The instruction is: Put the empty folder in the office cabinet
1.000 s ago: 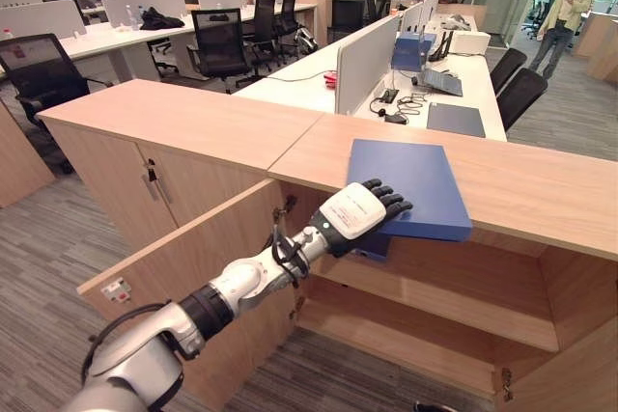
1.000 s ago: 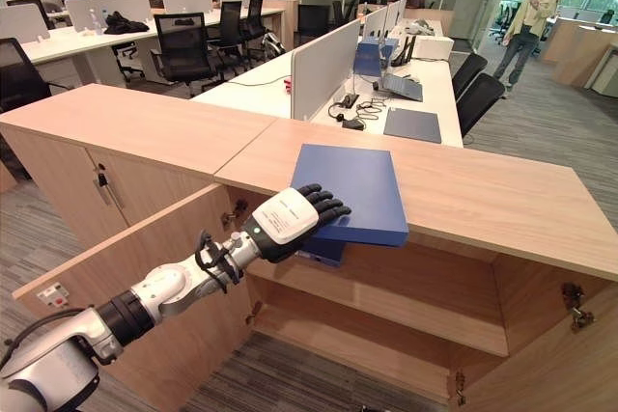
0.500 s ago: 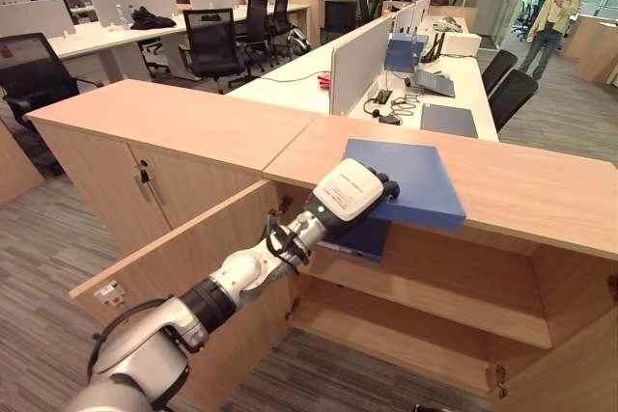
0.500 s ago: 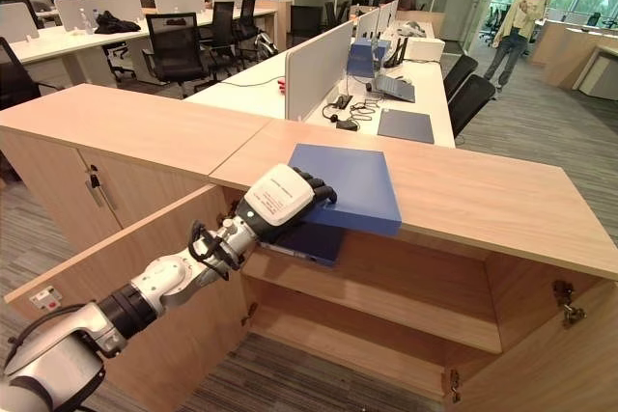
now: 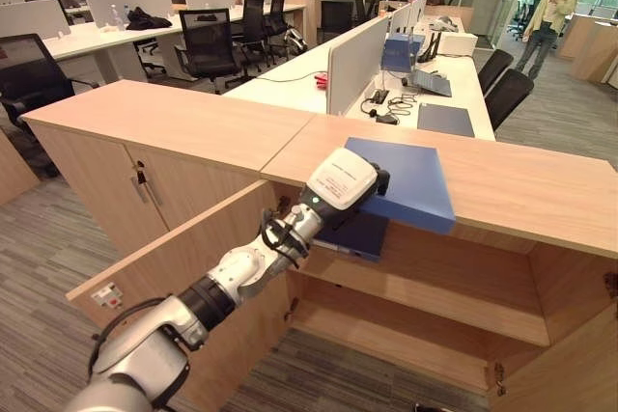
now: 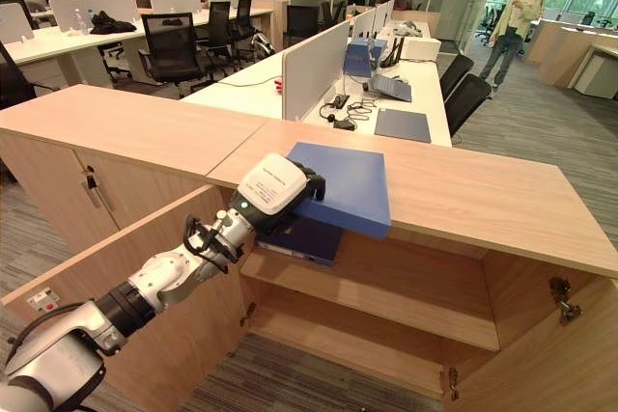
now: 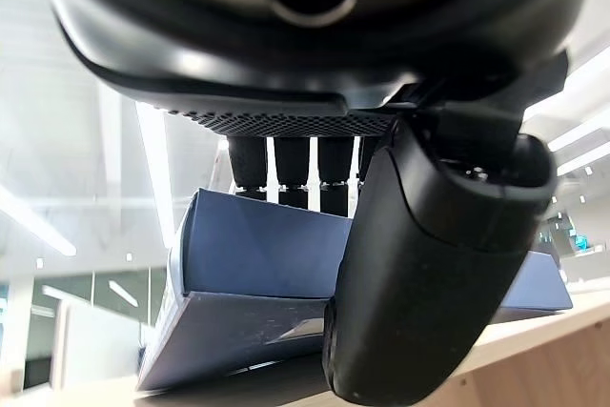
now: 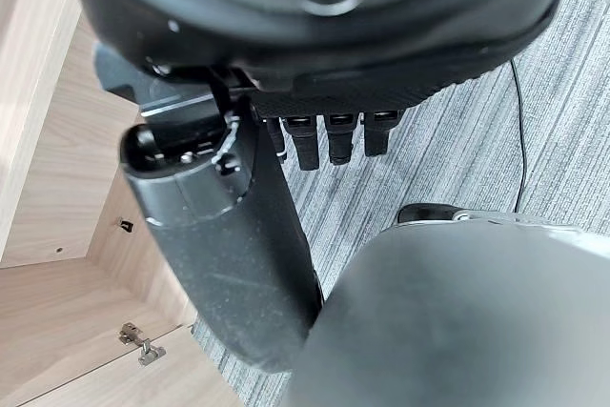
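Open office cabinet, top surface: one blue folder overhanging the front edge. Left hand curls its fingers over the folder, thumb beneath. Right hand hangs relaxed above carpet, empty.

Blue folder flat on cabinet top, overhanging front edge.

folder on cabinet top — overhanging front edge | desks behind

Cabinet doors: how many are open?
2: one door swung out at the left by the left hand, one at the lower right. The neighbouring cabinet is closed.
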You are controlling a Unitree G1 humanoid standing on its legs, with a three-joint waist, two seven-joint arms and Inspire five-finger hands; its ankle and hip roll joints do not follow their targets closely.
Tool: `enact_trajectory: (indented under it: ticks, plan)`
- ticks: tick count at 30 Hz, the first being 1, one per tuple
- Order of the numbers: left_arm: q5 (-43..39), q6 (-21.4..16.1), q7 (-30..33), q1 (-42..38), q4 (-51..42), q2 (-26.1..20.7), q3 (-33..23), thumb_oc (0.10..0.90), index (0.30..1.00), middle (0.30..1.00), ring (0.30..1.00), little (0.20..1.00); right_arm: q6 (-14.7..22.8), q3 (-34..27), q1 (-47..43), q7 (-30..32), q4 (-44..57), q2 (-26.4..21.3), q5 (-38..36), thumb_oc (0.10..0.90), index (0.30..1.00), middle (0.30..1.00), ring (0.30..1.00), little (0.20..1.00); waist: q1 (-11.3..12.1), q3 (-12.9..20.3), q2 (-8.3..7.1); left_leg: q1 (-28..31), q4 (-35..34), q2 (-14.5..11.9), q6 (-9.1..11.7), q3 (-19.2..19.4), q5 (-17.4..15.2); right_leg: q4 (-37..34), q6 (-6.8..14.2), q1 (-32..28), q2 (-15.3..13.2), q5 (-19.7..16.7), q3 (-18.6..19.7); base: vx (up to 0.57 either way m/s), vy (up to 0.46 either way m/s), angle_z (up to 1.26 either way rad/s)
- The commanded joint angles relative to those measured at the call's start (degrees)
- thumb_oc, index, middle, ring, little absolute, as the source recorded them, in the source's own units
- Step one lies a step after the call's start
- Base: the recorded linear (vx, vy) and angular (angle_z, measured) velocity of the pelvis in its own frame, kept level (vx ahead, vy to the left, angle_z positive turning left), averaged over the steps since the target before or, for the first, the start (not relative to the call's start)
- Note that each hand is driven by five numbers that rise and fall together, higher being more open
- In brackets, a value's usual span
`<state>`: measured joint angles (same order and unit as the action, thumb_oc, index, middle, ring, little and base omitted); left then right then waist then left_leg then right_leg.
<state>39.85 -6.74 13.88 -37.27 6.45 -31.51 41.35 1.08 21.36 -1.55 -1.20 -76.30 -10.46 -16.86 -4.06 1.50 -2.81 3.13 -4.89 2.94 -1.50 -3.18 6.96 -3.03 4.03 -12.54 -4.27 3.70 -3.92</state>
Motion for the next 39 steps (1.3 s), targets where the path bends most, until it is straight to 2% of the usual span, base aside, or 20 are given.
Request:
enact_trajectory:
  ticks: [1, 4, 7, 8, 9, 12, 14, 16, 18, 20, 22, 23, 26, 27, 29, 32, 36, 37, 38, 39]
  plan:
    - [-22.0, -8.3, -14.5, -6.7, -14.2, -0.3, -4.2, 0.4, 0.3, 0.3, 0.3, 0.3, 1.0, -1.2, 0.2, -0.1, -1.0, -1.3, 1.7, 0.8, 0.9, 0.9, 0.9, 0.9, 1.0, -0.3, -0.23, 4.3, -0.1, 0.8, -0.5, 2.7, -9.4, -0.6, 1.5, 4.0, 0.2, -5.1, -2.7, 0.01, 0.034, 0.04]
    - [-39.1, -9.4, -21.1, -5.2, -24.9, -3.4, -3.2, 0.4, 0.3, 0.3, 0.3, 0.3, 1.0, -1.3, 1.0, -1.3, -2.2, -0.1, 2.1, 0.8, 0.9, 0.9, 0.9, 0.9, 1.2, -0.4, 0.19, 4.5, -0.1, 0.9, -0.5, 2.7, -9.5, -0.6, 1.8, 3.9, 0.0, -5.3, -3.0, 0.0, 0.011, 0.03]
    - [-62.1, -6.6, -27.5, -1.2, -26.7, -1.8, -1.7, 0.4, 0.3, 0.3, 0.3, 0.3, 0.5, -0.6, 1.3, -2.9, -2.8, 1.0, 2.3, 0.8, 0.9, 0.9, 0.9, 0.9, 1.2, -0.8, 0.4, 4.6, -0.1, 0.9, -0.3, 2.8, -9.5, -0.6, 1.9, 3.8, -0.2, -5.4, -3.3, -0.01, 0.004, 0.05]
    - [-62.2, -6.6, -27.5, -1.2, -26.7, -1.8, -1.7, 0.4, 0.3, 0.3, 0.3, 0.3, 0.5, -0.5, 1.3, -3.0, -2.7, 1.0, 2.3, 0.8, 0.9, 0.9, 0.9, 0.9, 1.2, -0.8, 0.41, 4.6, -0.1, 0.9, -0.3, 2.8, -9.6, -0.7, 1.9, 3.7, -0.2, -5.4, -3.3, 0.0, 0.0, 0.0]
    - [-74.0, -4.3, -29.1, 2.5, -26.8, -0.2, -1.7, 0.4, 0.3, 0.3, 0.3, 0.3, 0.3, -0.3, 1.5, -3.8, -2.9, 1.5, 2.5, 0.8, 0.9, 0.9, 0.9, 0.9, 1.2, -1.1, 0.48, 4.7, -0.1, 0.8, -0.3, 2.8, -9.6, -0.7, 1.9, 3.7, -0.2, -5.4, -3.4, 0.0, 0.0, 0.0]
    - [-79.4, -3.5, -29.2, 4.0, -26.8, 0.8, -1.5, 0.4, 0.3, 0.3, 0.3, 0.3, 0.2, -0.2, 1.0, -4.1, -3.4, 2.2, 2.7, 0.8, 0.9, 0.9, 0.9, 0.9, 1.3, -1.5, 0.54, 5.2, -0.1, 0.8, -0.3, 2.8, -10.1, -0.9, 1.9, 3.0, -0.2, -5.3, -3.3, 0.01, -0.002, -0.1]
    - [-87.8, -2.0, -29.0, 6.8, -25.0, 2.4, -1.7, 0.4, 0.3, 0.3, 0.3, 0.3, 0.0, -0.2, 0.9, -4.5, -4.3, 2.4, 3.0, 0.8, 0.9, 0.9, 0.9, 0.9, 1.3, -1.6, 0.5, 5.3, -0.1, 0.7, -0.2, 2.8, -10.1, -1.1, 1.8, 2.8, -0.1, -5.3, -3.3, 0.0, -0.005, -0.02]
    - [-89.3, -1.7, -28.8, 7.6, -24.4, 2.3, -1.8, 0.4, 0.3, 0.3, 0.3, 0.3, 0.2, -0.5, 0.9, -4.4, -4.5, 2.3, 2.9, 0.8, 0.9, 0.9, 0.9, 0.9, 1.4, -1.7, 0.51, 5.4, -0.1, 0.8, -0.2, 2.7, -10.1, -1.2, 1.8, 2.7, -0.1, -5.3, -3.4, 0.0, 0.0, 0.0]
    - [-89.5, -1.4, -29.0, 7.9, -24.4, 1.7, -1.6, 0.4, 0.3, 0.3, 0.3, 0.3, 0.3, -0.4, 0.9, -4.6, -4.7, 2.5, 3.0, 0.8, 0.9, 0.9, 0.9, 0.9, 1.4, -1.7, 0.51, 5.4, -0.1, 0.8, -0.2, 2.6, -10.1, -1.3, 1.8, 2.6, 0.0, -5.3, -3.3, 0.0, -0.005, 0.06]
    - [-82.2, -1.9, -29.0, 10.7, -24.0, -2.8, -2.1, 0.4, 0.3, 0.3, 0.3, 0.3, 0.7, -0.9, 0.6, -4.6, -5.2, 2.5, 2.8, 0.8, 0.9, 0.9, 0.9, 0.9, 2.0, -1.9, 0.64, 5.5, -0.1, 0.7, -0.1, 2.5, -10.1, -1.3, 1.7, 2.4, 0.0, -5.3, -3.4, 0.0, -0.006, 0.04]
    - [-82.1, -1.9, -29.0, 10.7, -24.1, -2.8, -2.1, 0.4, 0.3, 0.3, 0.3, 0.3, 0.7, -0.9, 0.6, -4.6, -5.2, 2.5, 2.8, 0.8, 0.9, 0.9, 0.9, 0.9, 2.0, -1.9, 0.62, 5.5, -0.1, 0.7, -0.1, 2.5, -10.1, -1.3, 1.7, 2.4, 0.0, -5.3, -3.5, 0.0, -0.002, 0.02]
    - [-73.1, -2.1, -28.9, 12.2, -22.1, -5.4, -2.2, 0.4, 0.3, 0.3, 0.3, 0.3, 0.8, -1.3, 0.2, -4.6, -5.0, 2.4, 2.4, 0.8, 0.9, 0.9, 0.9, 0.9, 2.4, -2.0, 0.62, 5.4, -0.1, 0.7, -0.1, 2.3, -10.1, -1.3, 1.7, 2.5, 0.0, -5.2, -3.5, -0.03, -0.003, 0.06]
    - [-61.5, -2.2, -28.7, 16.1, -16.7, -7.2, -3.7, 0.4, 0.3, 0.3, 0.3, 0.3, 0.9, -1.5, -1.0, -4.6, -3.8, 1.6, 1.7, 0.8, 0.9, 0.9, 0.9, 0.9, 2.7, -2.1, 0.56, 5.0, -0.1, 0.7, -0.1, 2.3, -9.6, -1.3, 1.6, 3.0, 0.0, -5.4, -3.7, -0.02, -0.003, 0.03]
    - [-61.5, -2.2, -28.7, 16.1, -16.7, -7.2, -3.7, 0.4, 0.3, 0.3, 0.3, 0.3, 0.9, -1.5, -1.0, -4.6, -3.8, 1.6, 1.7, 0.8, 0.9, 0.9, 0.9, 0.9, 2.7, -2.0, 0.57, 5.0, -0.1, 0.7, -0.1, 2.3, -9.6, -1.3, 1.6, 3.0, 0.0, -5.4, -3.7, 0.0, 0.0, 0.0]
    - [-51.7, -1.4, -27.8, 20.7, -12.7, -8.7, -7.3, 0.4, 0.3, 0.3, 0.3, 0.3, 1.1, -2.0, -2.6, -3.8, -0.1, 0.5, 1.2, 0.8, 0.9, 0.9, 0.9, 0.9, 3.4, -2.0, 0.49, 4.8, -0.1, 0.6, -0.2, 2.2, -9.5, -1.4, 1.5, 3.1, 0.0, -5.3, -3.7, 0.0, 0.0, 0.0]
    - [-43.9, -1.3, -25.3, 24.8, -10.0, -8.6, -11.0, 0.4, 0.3, 0.3, 0.3, 0.3, 1.6, -1.9, -6.1, -0.6, 3.0, 1.2, 0.6, 0.8, 0.9, 0.9, 0.9, 0.9, 4.3, -2.2, 0.79, 4.8, -0.1, 0.6, -0.3, 2.0, -9.3, -1.4, 1.4, 3.1, -0.1, -5.4, -3.7, 0.01, 0.002, -0.01]
    - [-37.4, -0.9, -22.8, 25.0, -5.9, -7.7, -13.3, 0.4, 0.3, 0.3, 0.3, 0.3, 1.4, -1.2, -9.6, 1.4, 5.4, 0.6, 1.1, 0.8, 0.9, 0.9, 0.9, 0.9, 4.9, -2.3, 1.05, 4.6, -0.1, 0.7, -0.4, 1.8, -9.1, -1.3, 1.3, 3.3, -0.1, -5.4, -3.9, 0.01, 0.002, 0.03]
    - [-35.7, -0.5, -22.3, 27.0, -7.1, -8.5, -16.0, 0.4, 0.3, 0.3, 0.3, 0.3, 1.5, -1.5, -9.0, 1.8, 9.2, -0.6, 2.2, 0.8, 0.9, 0.9, 0.9, 0.9, 5.0, -2.4, 1.1, 4.6, -0.1, 0.7, -0.5, 1.8, -9.1, -1.3, 1.3, 3.3, -0.1, -5.4, -3.9, 0.0, 0.0, 0.0]
    - [-31.9, -0.8, -21.7, 32.9, -8.7, -10.1, -23.2, 0.4, 0.3, 0.3, 0.3, 0.3, 1.3, -2.9, -4.4, 2.4, 23.8, -4.8, 6.1, 0.8, 0.9, 0.9, 0.9, 0.9, 4.8, -2.8, 1.02, 4.7, -0.1, 0.7, -0.5, 2.2, -9.2, -1.4, 1.2, 3.4, 0.0, -5.3, -3.8, 0.0, 0.0, 0.0]
    - [-30.1, -1.0, -21.3, 34.2, -8.1, -10.0, -24.8, 0.4, 0.3, 0.3, 0.3, 0.3, 1.0, -3.7, -2.5, 2.6, 29.2, -6.6, 7.7, 0.8, 0.9, 0.9, 0.9, 0.9, 4.4, -2.7, 0.97, 4.7, -0.1, 0.7, -0.4, 2.4, -9.3, -1.5, 1.1, 3.4, 0.0, -5.2, -3.7, 0.0, 0.001, -0.12]
